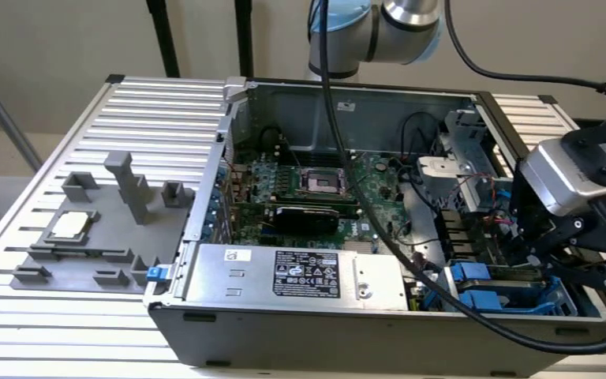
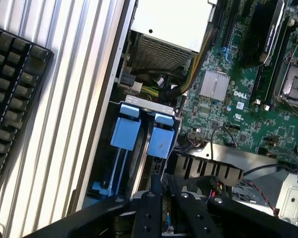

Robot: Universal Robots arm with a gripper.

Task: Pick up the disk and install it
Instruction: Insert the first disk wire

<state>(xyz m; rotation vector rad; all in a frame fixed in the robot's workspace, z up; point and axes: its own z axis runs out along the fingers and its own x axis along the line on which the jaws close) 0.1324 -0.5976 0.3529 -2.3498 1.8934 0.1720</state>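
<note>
The disk (image 2: 161, 142) stands on edge in the drive bay at the corner of the open computer case, its blue carrier end facing the wrist camera. In the exterior view the disk (image 1: 469, 271) sits low at the case's right front. My gripper (image 2: 167, 192) is right at the disk's near end, with its black fingers (image 2: 156, 191) close together on the carrier's edge. From outside, the gripper (image 1: 535, 257) reaches down into the bay from the exterior view's right.
A second blue carrier (image 2: 125, 131) sits beside the disk in the bay. The power supply (image 1: 293, 276), motherboard (image 1: 314, 189) and loose cables (image 1: 429, 260) crowd the case. A grey fixture with a small chip (image 1: 72, 225) lies on the ribbed table. A black keyboard (image 2: 15, 89) lies nearby.
</note>
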